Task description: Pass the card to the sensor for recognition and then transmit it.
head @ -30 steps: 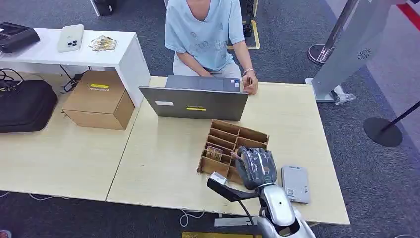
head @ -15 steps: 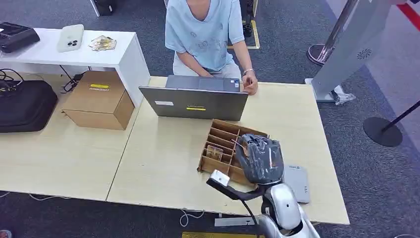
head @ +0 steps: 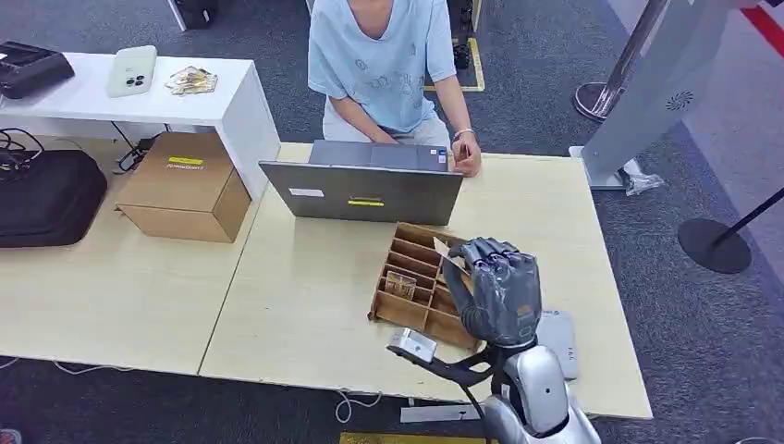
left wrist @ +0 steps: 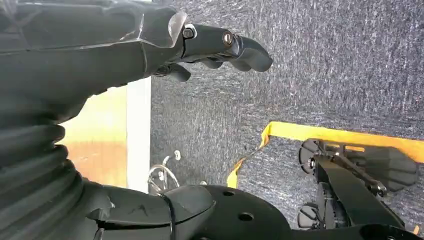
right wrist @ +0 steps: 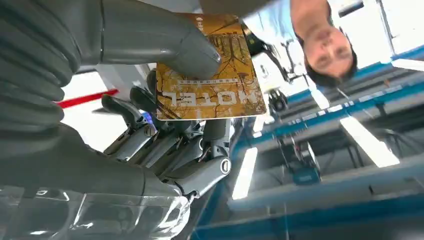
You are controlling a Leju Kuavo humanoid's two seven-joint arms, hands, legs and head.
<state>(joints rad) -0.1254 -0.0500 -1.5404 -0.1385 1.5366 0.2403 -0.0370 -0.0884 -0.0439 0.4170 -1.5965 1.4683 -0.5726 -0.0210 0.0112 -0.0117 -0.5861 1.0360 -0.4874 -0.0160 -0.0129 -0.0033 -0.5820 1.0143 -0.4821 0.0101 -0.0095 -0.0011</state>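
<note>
My right hand (head: 499, 291) hovers over the right side of the brown wooden divided tray (head: 416, 248), palm turned away from me. In the right wrist view a golden card (right wrist: 215, 85) printed "HOTEL" is pinched between the thumb (right wrist: 165, 45) and the darker fingers (right wrist: 170, 135). More cards (head: 400, 284) stand in one slot of the tray. The grey flat sensor (head: 559, 344) lies on the table just right of the tray, partly hidden behind my forearm. My left hand (left wrist: 150, 45) hangs beside my body over the carpet, holding nothing, its fingers loosely extended.
A person (head: 379, 55) sits at the table's far side behind a grey laptop (head: 365, 190). A cardboard box (head: 180, 185) and a black bag (head: 46, 194) sit on the left table. A white bench (head: 222, 102) stands beyond them.
My right hand has risen out of the tray with the card and shifted right and farther from me, turning its palm away.
</note>
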